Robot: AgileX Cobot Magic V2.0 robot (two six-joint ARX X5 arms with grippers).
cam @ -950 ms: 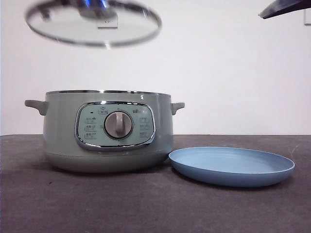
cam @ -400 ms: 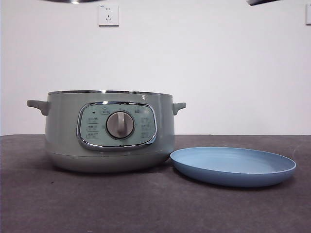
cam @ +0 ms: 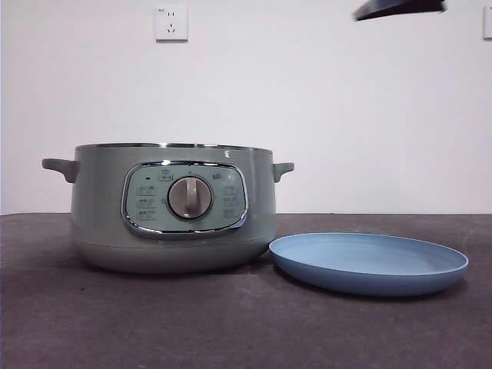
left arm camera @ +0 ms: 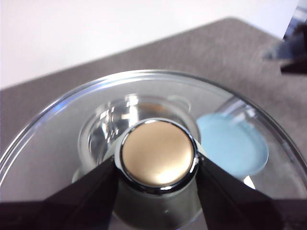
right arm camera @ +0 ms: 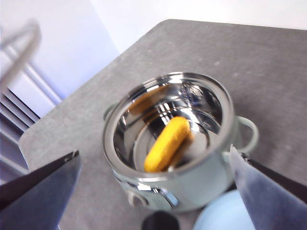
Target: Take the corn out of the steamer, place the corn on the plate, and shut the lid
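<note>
**Right gripper up to the right of open steamer, corn lying ahead in the pot, jaws spread**

Right gripper (right arm camera: 153, 191): jaws spread wide, nothing held, hanging high to the right of the pot. In the front view only its dark tip (cam: 398, 8) shows at the top edge, up over the plate's side. The corn (right arm camera: 167, 143) sits lower and well ahead of the fingers, off to the left, flat on the shiny floor of the steamer (right arm camera: 192, 187). Its long axis runs diagonally across the pot, roughly across the line between the two jaws, but a straight drop looks like it would come down by the plate, so the gripper must first move left over the pot (my read).

Left gripper (left arm camera: 157, 167): clamped on the knob of the lid (left arm camera: 72, 129), holding it aloft, out of the front view, clear of the pot mouth.

Steamer (cam: 173, 207) stands left on the table, open. Plate (cam: 369, 263) just right of it, almost touching the base, empty. The right arm is the nearer one to the corn and the free one.
</note>
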